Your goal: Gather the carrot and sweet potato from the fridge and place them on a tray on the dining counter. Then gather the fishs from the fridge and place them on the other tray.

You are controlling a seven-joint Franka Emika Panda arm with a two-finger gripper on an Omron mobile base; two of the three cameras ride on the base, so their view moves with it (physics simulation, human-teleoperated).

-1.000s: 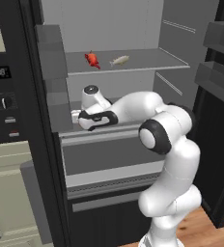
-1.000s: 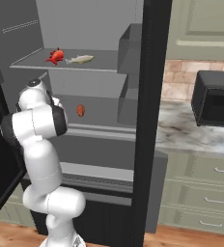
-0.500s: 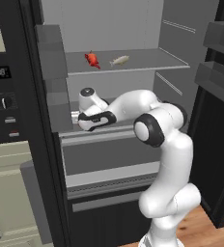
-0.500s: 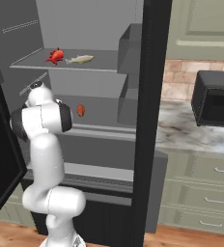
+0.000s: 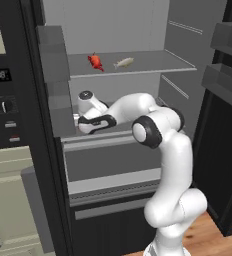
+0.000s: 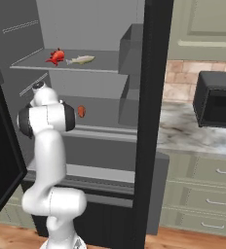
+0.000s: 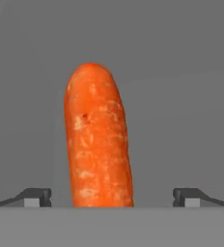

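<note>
The black fridge point(image 5: 113, 30) stands open. In the hand view the carrot point(image 7: 97, 140), a slim bright-orange root, lies lengthwise between my gripper's point(image 7: 112, 195) two fingertips, which stand wide apart and clear of it. My gripper point(image 5: 80, 121) is low over the left of the middle shelf. A stubby reddish-orange sweet potato point(image 6: 81, 112) rests on that shelf, right of my arm. On the shelf above lie the fishs: a red one point(image 5: 95, 61) point(image 6: 55, 56) and a pale slim one point(image 5: 123, 62) point(image 6: 81, 60).
Grey door bins point(image 5: 53, 50) flank the shelves on the left and others point(image 6: 132, 48) on the right. A beige oven cabinet point(image 5: 3, 100) stands left of the fridge. A marble wall counter point(image 6: 183, 131) with a black microwave point(image 6: 217, 99) lies to the right.
My elbow has swung left and the hand has edged further left along the middle shelf. The jaws have stayed open, and the food has not moved.
</note>
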